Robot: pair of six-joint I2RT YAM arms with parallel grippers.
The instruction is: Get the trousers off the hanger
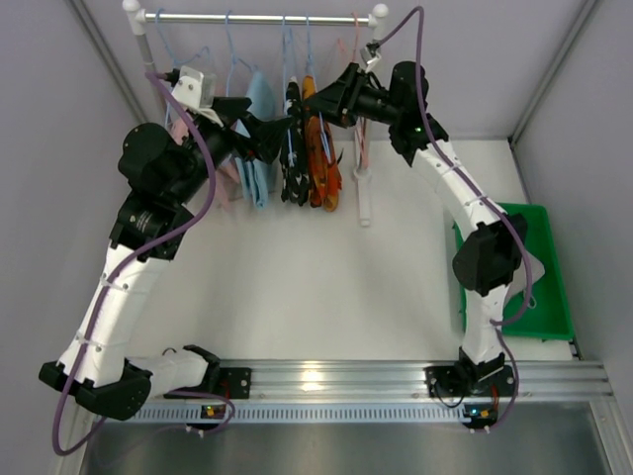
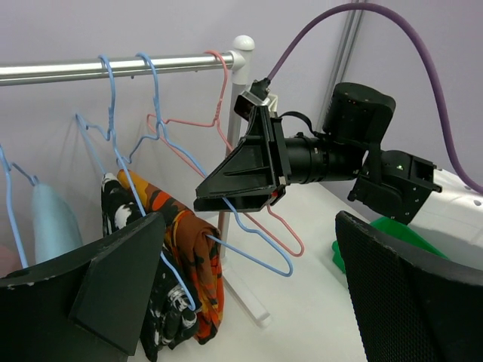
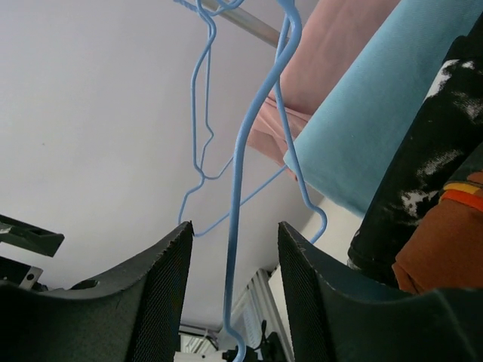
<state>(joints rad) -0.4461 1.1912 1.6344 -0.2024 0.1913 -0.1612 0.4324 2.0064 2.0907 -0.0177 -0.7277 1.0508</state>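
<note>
Trousers, orange-red patterned (image 2: 198,260): folded over blue hanger (image 2: 256,262), long axis hanging down, just ahead of left gripper (image 1: 272,134), jaws spread, empty. Beyond: right gripper (image 3: 234,230), jaws apart astride hanger wire, unclamped. Farthest: rail (image 2: 113,66).

Pale grey walls (image 1: 475,59) enclose your white tabletop (image 1: 297,287); a chrome clothes rail (image 1: 257,17) on white posts (image 1: 363,193) runs just beyond the right gripper (image 1: 318,102).

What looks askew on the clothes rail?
The orange-red trousers sit bunched at one end of the bar of the blue hanger, leaving the rest bare, which looks lopsided. The right gripper is open around its wire.
</note>
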